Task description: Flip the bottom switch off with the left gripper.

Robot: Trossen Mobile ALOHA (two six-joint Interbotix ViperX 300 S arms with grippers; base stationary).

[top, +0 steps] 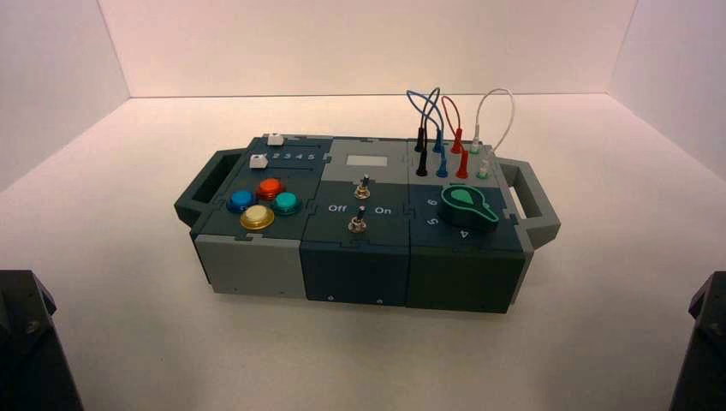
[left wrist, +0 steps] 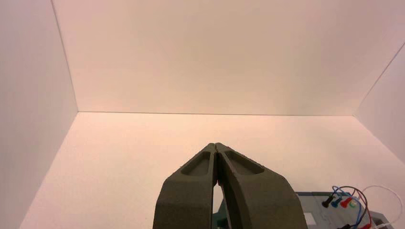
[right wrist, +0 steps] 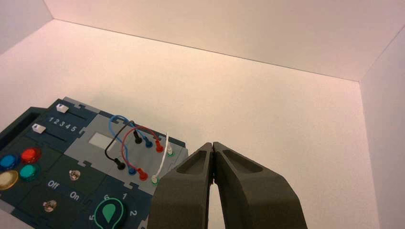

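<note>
The bottom switch (top: 357, 224) is a tiny metal toggle on the dark middle panel of the box (top: 257, 265), below the "Off" and "On" lettering. It also shows in the right wrist view (right wrist: 49, 206). The top switch (top: 363, 188) stands behind it. My left gripper (left wrist: 216, 145) is shut and empty, held far back from the box over bare table. The left arm's dark body (top: 30, 342) shows in the high view, at the bottom left corner. My right gripper (right wrist: 212, 144) is shut and empty, parked at the box's right.
Blue, red, teal and yellow push-buttons (top: 261, 201) sit on the box's left. Two white sliders (top: 265, 150) are behind them. A green knob (top: 467, 205) and looped wires (top: 454, 128) are on the right. White walls enclose the table.
</note>
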